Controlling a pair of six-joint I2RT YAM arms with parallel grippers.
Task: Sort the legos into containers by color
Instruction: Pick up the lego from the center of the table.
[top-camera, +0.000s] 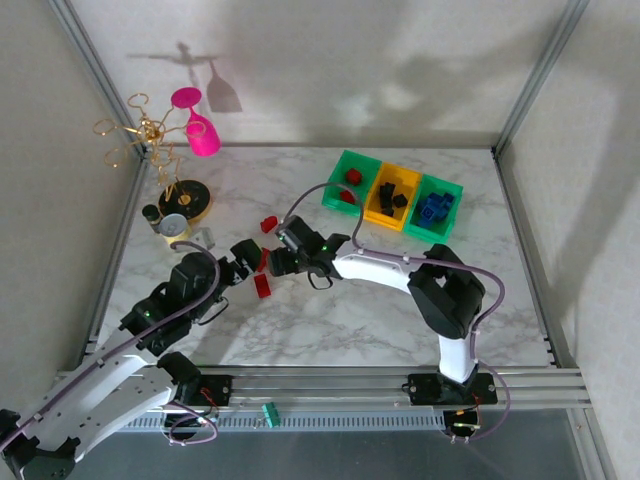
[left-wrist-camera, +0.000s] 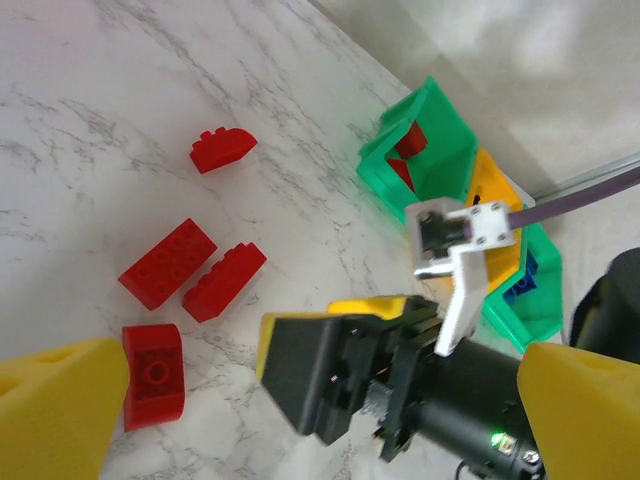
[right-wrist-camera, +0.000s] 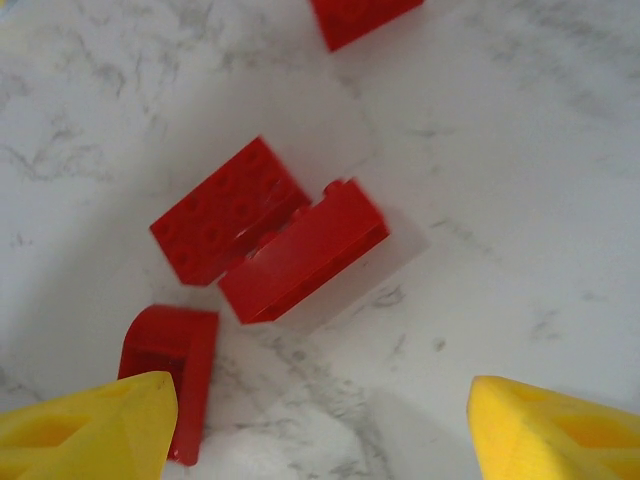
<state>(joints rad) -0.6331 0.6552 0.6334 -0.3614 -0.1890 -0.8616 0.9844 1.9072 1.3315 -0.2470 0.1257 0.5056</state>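
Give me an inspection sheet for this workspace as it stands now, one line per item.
Surface: marble table, no spills seen.
Job's things: four loose red bricks lie on the table; the bins hold red, black and blue bricks, one colour each.
Clutter: gold wire stand, pink glass, round tin in the far left corner.
Hands: left hand open; right hand open above the red bricks.
Cables: purple cable loops up behind the right hand.
Surroundings: pale walls, metal frame.
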